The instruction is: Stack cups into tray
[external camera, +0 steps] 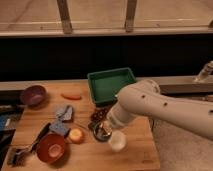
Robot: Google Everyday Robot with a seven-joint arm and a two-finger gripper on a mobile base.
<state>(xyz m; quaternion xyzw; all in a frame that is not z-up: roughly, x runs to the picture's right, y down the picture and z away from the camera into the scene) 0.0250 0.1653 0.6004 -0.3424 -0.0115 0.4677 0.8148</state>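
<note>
The green tray (111, 86) sits at the back middle of the wooden table, and nothing shows inside it. A cream-white cup (117, 142) stands upright near the front edge, just right of my gripper. My gripper (102, 129) hangs from the white arm that comes in from the right. It is shut on the dark grey cup (101, 134), well above the tabletop, in front of the tray and seen next to the white cup. The arm hides part of the dark cup.
A purple bowl (33, 95) stands at the back left and a red-orange bowl (51, 148) at the front left. Between them lie an orange stick (71, 96), blue-grey pieces (64, 113), a small orange-yellow round thing (76, 135) and a dark utensil (20, 155).
</note>
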